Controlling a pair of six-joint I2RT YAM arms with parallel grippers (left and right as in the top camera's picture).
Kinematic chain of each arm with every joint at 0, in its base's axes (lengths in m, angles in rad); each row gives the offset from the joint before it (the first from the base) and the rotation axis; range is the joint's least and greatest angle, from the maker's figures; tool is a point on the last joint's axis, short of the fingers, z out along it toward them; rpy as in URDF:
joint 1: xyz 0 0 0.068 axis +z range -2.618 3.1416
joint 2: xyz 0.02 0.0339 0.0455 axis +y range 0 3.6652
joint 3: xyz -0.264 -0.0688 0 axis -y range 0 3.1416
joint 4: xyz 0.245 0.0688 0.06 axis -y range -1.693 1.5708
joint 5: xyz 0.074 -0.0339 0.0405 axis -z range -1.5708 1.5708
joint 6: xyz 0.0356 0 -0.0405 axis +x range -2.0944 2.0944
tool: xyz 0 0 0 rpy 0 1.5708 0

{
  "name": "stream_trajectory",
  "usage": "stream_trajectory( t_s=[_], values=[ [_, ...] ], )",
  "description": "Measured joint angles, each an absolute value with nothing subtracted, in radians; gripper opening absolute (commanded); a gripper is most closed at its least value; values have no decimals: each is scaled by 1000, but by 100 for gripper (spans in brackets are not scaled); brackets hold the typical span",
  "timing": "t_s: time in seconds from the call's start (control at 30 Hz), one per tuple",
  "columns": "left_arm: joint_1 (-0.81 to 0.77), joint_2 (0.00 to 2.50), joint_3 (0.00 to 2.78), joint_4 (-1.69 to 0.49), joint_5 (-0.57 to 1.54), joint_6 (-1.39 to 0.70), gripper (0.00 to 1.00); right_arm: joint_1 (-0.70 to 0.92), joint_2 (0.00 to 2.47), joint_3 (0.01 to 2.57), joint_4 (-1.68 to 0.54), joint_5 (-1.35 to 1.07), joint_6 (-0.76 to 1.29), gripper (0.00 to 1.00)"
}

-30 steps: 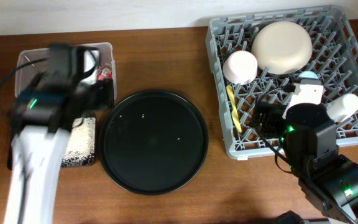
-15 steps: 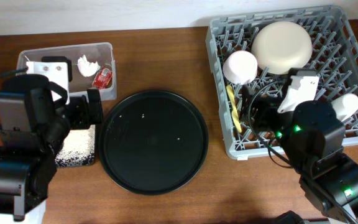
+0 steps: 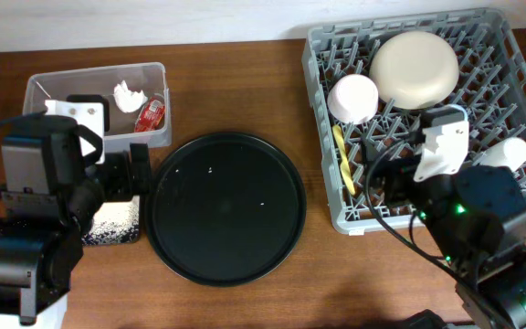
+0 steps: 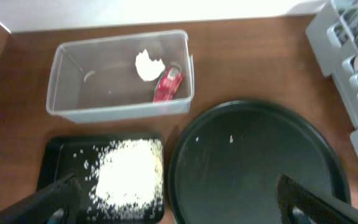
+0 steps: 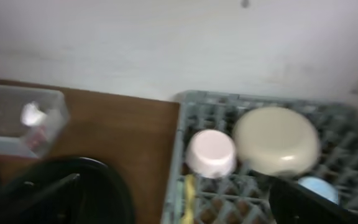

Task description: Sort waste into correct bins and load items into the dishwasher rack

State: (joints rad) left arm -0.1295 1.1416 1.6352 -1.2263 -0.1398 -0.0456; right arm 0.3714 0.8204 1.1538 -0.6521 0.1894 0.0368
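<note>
The clear tub (image 3: 44, 91) at the back left holds a crumpled white wrapper (image 3: 128, 93) and a red-printed piece (image 3: 151, 112); both also show in the left wrist view (image 4: 145, 64). The shallow black tray (image 4: 58, 162) in front of it holds the rice heap (image 4: 126, 177). The grey rack (image 3: 316, 110) holds the cream plate (image 3: 414, 68), the white bowl (image 3: 352, 98), a white cup (image 3: 505, 155) and a yellow utensil (image 3: 343, 160). The blue cup (image 5: 316, 186) shows in the right wrist view. My left gripper (image 3: 121, 175) is open above the black tray. My right gripper (image 3: 393, 178) is open above the rack's front.
The large round black tray (image 3: 226, 208) lies in the middle of the wooden table with a few stray grains on it. A pale wall runs along the table's back edge. No pale green utensil shows.
My left arm has drawn back from over the tub toward the front left and is still moving. My right arm has risen a little. Nothing on the table has moved.
</note>
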Motion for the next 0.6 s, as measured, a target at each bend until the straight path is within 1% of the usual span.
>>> stream_trajectory(
  t_s=[0.1, 0.23, 0.37, 0.43, 0.6],
  values=[
    [-130, 1142, 1635, -1254, -140, -46, 99, 300, 760, 1027, -583, 162, -5, 98],
    [-130, 1142, 1634, -1308, -140, -46, 99, 206, 637, 710, -350, 114, -31, 98],
    [-130, 1141, 1634, -1359, -140, -46, 99, 183, 471, 376, -161, 85, -35, 98],
    [-130, 1142, 1634, -1380, -140, -46, 99, 183, 368, 251, -111, 76, -37, 98],
    [-130, 1141, 1634, -1411, -140, -46, 99, 183, 105, 85, -86, 69, -39, 98]
  ],
)
